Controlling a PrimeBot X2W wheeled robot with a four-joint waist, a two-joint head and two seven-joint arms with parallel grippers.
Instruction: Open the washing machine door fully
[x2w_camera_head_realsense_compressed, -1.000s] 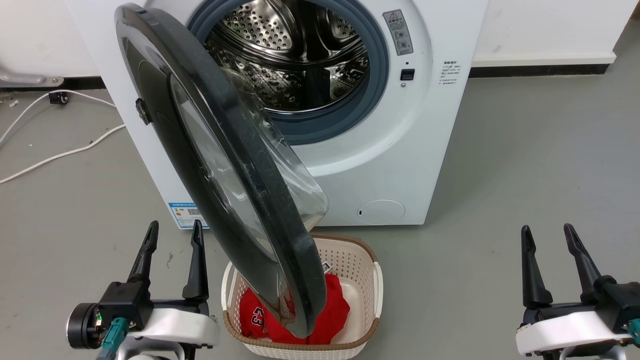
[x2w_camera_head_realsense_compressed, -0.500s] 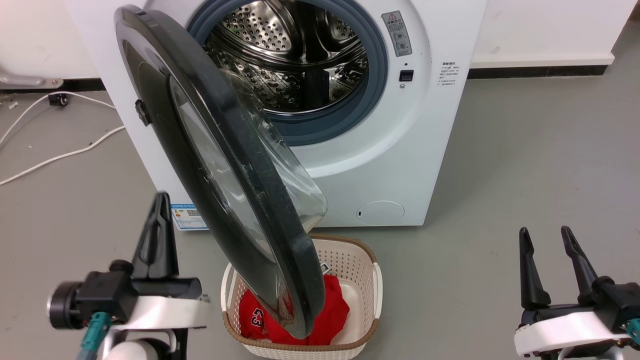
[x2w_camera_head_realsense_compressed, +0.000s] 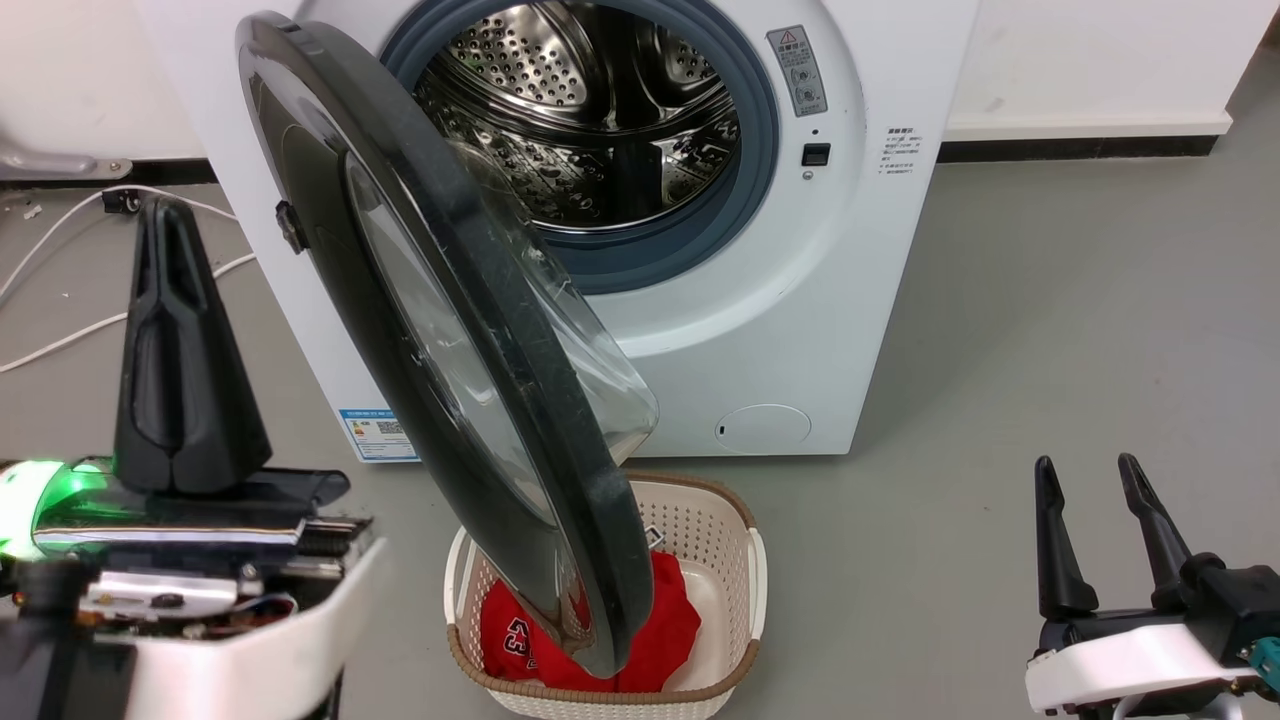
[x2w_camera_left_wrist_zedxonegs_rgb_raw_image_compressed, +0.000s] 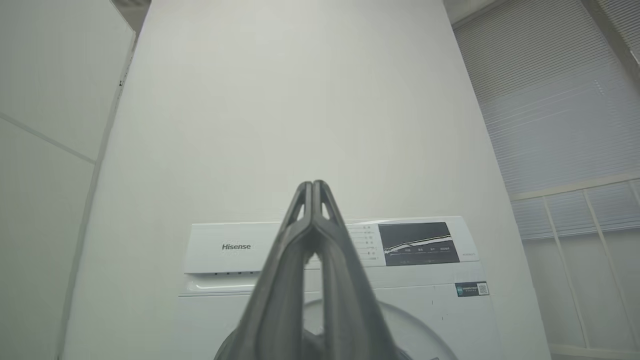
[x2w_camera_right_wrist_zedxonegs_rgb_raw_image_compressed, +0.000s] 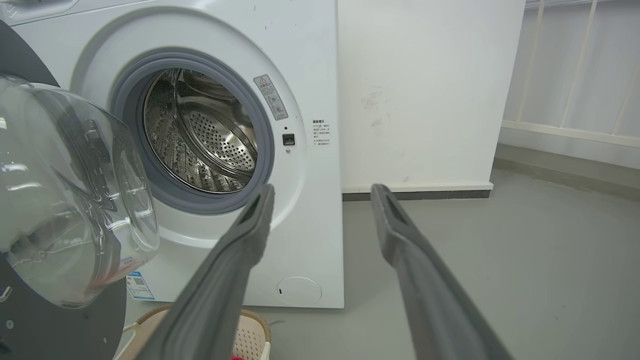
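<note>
The washing machine door (x2w_camera_head_realsense_compressed: 470, 330) is a big glossy black disc with a bulging clear glass centre (x2w_camera_head_realsense_compressed: 590, 350). It stands partly swung out from the white machine (x2w_camera_head_realsense_compressed: 800, 330), edge-on to me. My left gripper (x2w_camera_head_realsense_compressed: 165, 210) is raised to the left of the door, apart from it, fingers pressed shut on nothing. In the left wrist view the shut left gripper (x2w_camera_left_wrist_zedxonegs_rgb_raw_image_compressed: 312, 183) points up at the control panel (x2w_camera_left_wrist_zedxonegs_rgb_raw_image_compressed: 419, 243). My right gripper (x2w_camera_head_realsense_compressed: 1085, 462) stays low at the right, open and empty. The right wrist view has the open right gripper (x2w_camera_right_wrist_zedxonegs_rgb_raw_image_compressed: 322, 192) facing the machine, with the door's glass bowl (x2w_camera_right_wrist_zedxonegs_rgb_raw_image_compressed: 75, 190) at the left.
A cream laundry basket (x2w_camera_head_realsense_compressed: 745, 560) holding a red garment (x2w_camera_head_realsense_compressed: 660, 630) sits on the floor under the door's lower edge. The steel drum (x2w_camera_head_realsense_compressed: 590, 110) lies open behind its grey seal. White cables (x2w_camera_head_realsense_compressed: 60, 340) trail over the floor at the left. Bare grey floor (x2w_camera_head_realsense_compressed: 1080, 300) spreads to the right.
My left gripper has shut its fingers and risen from the lower left to beside the door's left side. The door and the right gripper have hardly moved.
</note>
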